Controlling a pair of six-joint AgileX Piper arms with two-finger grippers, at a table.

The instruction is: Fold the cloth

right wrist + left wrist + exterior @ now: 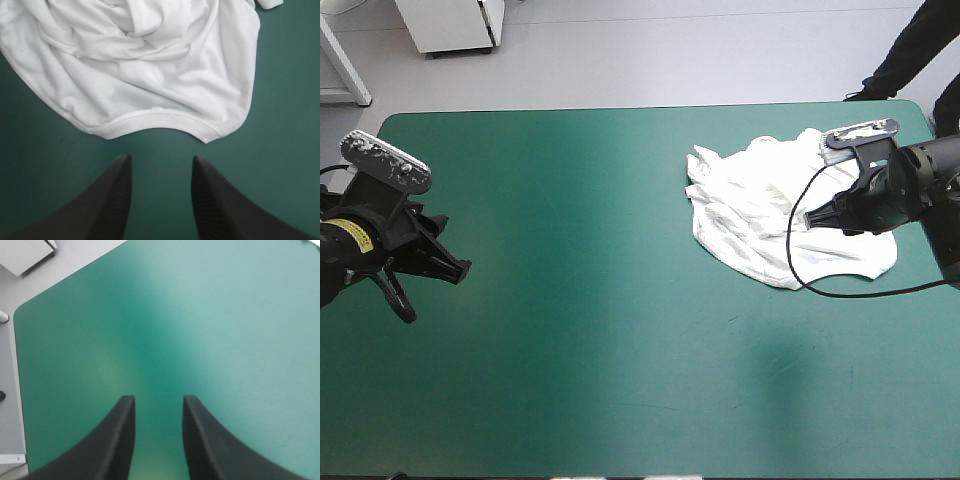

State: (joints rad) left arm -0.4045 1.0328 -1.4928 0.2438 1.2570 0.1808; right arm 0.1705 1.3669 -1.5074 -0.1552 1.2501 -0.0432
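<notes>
The white T-shirt lies crumpled at the far right of the teal-green tabletop. The right pincer hangs over its right part, black fingers spread apart, a curved hem just ahead of them. The left pincer is open too, over bare tabletop near the left edge, well apart from the T-shirt.

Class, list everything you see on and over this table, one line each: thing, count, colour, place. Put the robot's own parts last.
T-shirt: one, white, a crumpled heap on the table's right part, toward the far edge.
Table cover: one, teal-green, over the whole table top.
Left gripper: one, black, open, over bare cover near the table's left edge.
Right gripper: one, black, open, at the T-shirt, whose stitched edge lies just ahead of it.
</notes>
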